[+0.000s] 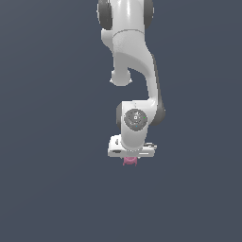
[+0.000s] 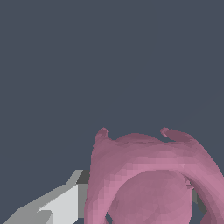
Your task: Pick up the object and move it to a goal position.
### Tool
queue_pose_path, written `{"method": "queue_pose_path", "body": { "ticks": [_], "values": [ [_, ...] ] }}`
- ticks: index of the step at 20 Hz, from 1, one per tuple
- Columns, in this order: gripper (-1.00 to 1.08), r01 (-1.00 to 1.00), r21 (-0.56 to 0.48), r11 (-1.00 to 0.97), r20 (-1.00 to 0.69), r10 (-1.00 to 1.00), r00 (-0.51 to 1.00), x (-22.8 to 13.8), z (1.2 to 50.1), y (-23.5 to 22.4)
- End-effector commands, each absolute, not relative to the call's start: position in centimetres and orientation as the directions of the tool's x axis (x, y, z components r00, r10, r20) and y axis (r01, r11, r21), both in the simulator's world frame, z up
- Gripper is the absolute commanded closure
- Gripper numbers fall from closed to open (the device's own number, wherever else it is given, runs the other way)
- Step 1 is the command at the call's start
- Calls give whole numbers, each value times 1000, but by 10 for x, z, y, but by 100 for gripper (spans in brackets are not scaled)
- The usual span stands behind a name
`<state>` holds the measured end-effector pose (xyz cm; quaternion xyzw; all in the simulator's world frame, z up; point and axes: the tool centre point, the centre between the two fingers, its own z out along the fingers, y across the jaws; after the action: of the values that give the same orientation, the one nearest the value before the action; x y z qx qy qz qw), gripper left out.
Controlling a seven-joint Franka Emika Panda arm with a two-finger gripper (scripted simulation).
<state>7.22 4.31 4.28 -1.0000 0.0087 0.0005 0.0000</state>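
Note:
The object [image 1: 130,161] is a small pink piece that peeks out just under the white hand of the arm in the exterior view. In the wrist view the object [image 2: 148,170] fills the near part of the picture, showing a rounded ring-like body and two short stubs. My gripper [image 2: 140,208] is shut on it: a grey-white finger [image 2: 61,203] presses one side and a sliver of the other finger [image 2: 197,202] shows past the opposite side. In the exterior view the gripper [image 1: 130,159] has its fingertips hidden by the hand and the object.
A plain dark blue-grey surface [image 1: 47,189] lies all around. The white arm [image 1: 137,71] comes down from the top of the exterior view. No goal marker shows.

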Motion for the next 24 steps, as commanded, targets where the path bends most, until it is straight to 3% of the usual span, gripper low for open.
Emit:
{"method": "queue_pose_path", "body": {
  "ticks": [1,10,24],
  "values": [
    [108,-18,0,-1000,0,-18,1000,71,48,39],
    [108,-18,0,-1000,0,-18,1000,60,94,7],
    [108,-18,-1,-1000,0,-18,1000,27,230,-89]
  ]
}}
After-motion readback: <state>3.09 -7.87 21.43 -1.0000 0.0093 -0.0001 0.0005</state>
